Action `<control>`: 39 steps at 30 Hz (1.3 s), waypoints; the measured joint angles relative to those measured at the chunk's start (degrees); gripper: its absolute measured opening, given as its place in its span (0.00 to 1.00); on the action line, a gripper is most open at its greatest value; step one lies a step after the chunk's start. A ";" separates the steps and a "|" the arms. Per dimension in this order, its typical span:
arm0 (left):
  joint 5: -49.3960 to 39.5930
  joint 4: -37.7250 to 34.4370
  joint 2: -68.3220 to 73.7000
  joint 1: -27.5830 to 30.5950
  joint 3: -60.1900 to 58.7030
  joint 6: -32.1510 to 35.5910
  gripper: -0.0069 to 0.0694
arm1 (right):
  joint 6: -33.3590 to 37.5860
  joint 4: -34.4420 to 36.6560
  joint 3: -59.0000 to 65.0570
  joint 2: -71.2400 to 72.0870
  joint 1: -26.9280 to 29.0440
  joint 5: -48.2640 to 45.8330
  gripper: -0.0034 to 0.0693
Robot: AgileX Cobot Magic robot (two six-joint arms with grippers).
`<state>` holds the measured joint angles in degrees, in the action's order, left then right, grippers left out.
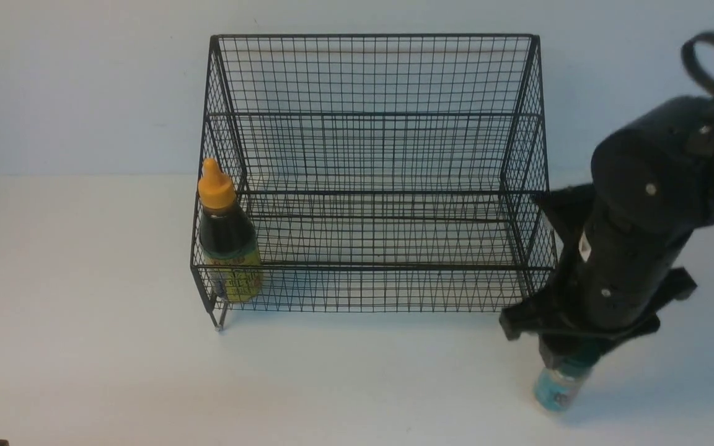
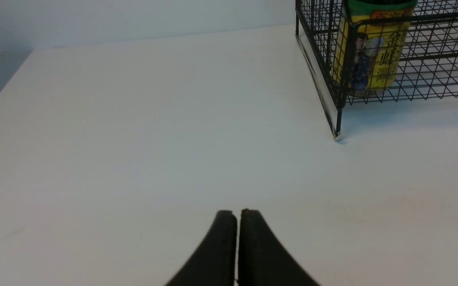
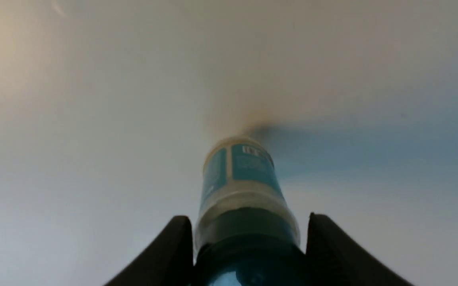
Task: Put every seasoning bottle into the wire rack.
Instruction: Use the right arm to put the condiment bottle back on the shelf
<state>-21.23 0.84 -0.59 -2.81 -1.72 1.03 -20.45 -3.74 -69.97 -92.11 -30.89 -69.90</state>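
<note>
The small jar with the dark green lid and teal label hangs in my right gripper just above the white table to the right of and in front of the wire rack. My right gripper reaches down over it, and its fingers press the lid from both sides. The taller bottle, dark liquid under an orange-yellow cap, stands inside the rack's front left corner, with its yellow label behind the mesh. My left gripper is shut and empty, low over bare table left of and in front of the rack.
The rack's front left foot rests on the table. The right arm's black wrist hangs close beside the rack's right wall. A pale wall runs behind the table.
</note>
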 joint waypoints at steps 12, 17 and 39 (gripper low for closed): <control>0.00 0.00 0.00 0.00 0.00 0.00 0.08 | 8.57 6.03 -24.43 4.63 -0.17 -1.79 0.51; 0.00 0.00 0.00 0.00 0.00 0.00 0.08 | 8.69 -0.67 -25.61 0.98 -0.17 -2.21 0.51; -0.05 0.00 0.00 0.00 0.00 0.00 0.08 | 8.24 -6.07 -29.80 -16.37 2.67 -1.79 0.51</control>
<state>-21.28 0.84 -0.59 -2.81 -1.72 1.03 -12.22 -9.81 -99.77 -108.48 -28.22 -71.68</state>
